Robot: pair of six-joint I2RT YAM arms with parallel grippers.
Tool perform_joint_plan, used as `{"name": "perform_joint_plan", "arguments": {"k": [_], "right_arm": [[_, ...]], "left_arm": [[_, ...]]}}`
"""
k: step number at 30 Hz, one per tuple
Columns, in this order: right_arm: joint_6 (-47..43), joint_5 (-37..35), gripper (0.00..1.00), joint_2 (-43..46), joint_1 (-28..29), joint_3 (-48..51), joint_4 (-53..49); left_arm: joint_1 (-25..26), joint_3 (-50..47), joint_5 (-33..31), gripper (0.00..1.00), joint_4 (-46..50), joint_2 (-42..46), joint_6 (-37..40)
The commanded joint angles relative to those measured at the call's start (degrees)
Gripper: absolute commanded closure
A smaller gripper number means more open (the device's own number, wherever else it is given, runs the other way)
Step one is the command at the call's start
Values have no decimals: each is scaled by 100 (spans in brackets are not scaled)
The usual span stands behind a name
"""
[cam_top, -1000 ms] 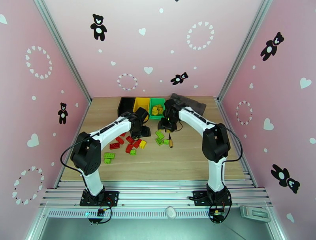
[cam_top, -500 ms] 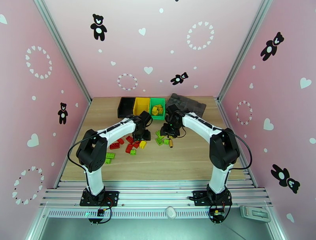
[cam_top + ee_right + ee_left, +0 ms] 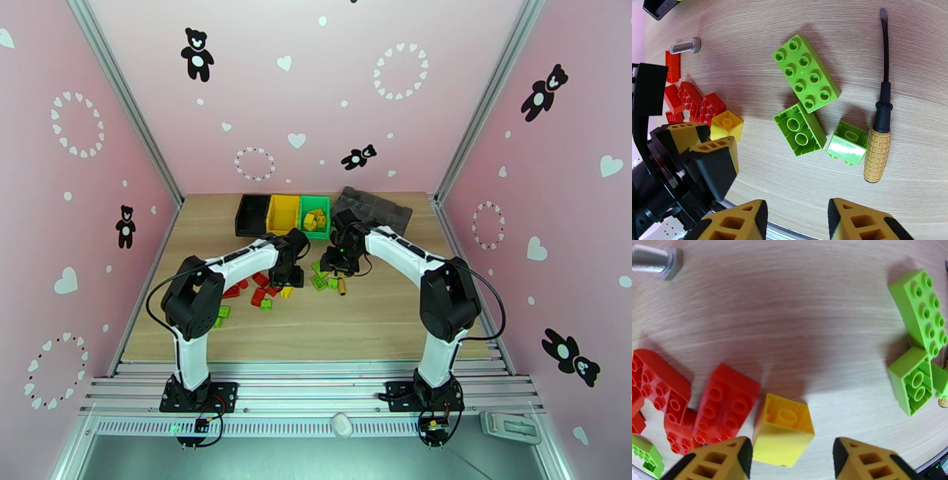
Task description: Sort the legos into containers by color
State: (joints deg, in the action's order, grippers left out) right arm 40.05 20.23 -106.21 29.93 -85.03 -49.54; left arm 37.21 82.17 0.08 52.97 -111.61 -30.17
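Loose legos lie mid-table: red ones, a yellow one and green ones. My left gripper hangs low and open over the upside-down yellow brick, whose near end sits between the fingertips without touching them. Red bricks lie just left of it. My right gripper is open and holds nothing, just short of three green bricks. At the back stand the black, yellow and green containers; yellowish bricks lie in the green one.
An orange-handled screwdriver lies right of the green bricks. A metal bolt rests beyond the red ones. A dark grey tray stands right of the bins. The two grippers are close together.
My left gripper has moved right and forward onto the yellow brick, its jaws narrowing a little. My right gripper came down from near the bins to the green bricks, then held still.
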Motion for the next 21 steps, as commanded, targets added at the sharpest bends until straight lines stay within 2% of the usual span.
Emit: {"name": "perform_joint_plan", "arguments": {"k": [1,15,18,21], "right_arm": [[37,15,54,82,27,66,18],[108,12,54,145,27,183,89],[129,12,55,167,29,221,98],[152,-11,55,214,26,239,105]], "left_arm": [[135,-25,-188,42,15,-142,91],[243,123,-456,45,196,-335,-6],[248,159,-433,49,202,-379,-12],[249,175,-416,57,187,-383,-48]]}}
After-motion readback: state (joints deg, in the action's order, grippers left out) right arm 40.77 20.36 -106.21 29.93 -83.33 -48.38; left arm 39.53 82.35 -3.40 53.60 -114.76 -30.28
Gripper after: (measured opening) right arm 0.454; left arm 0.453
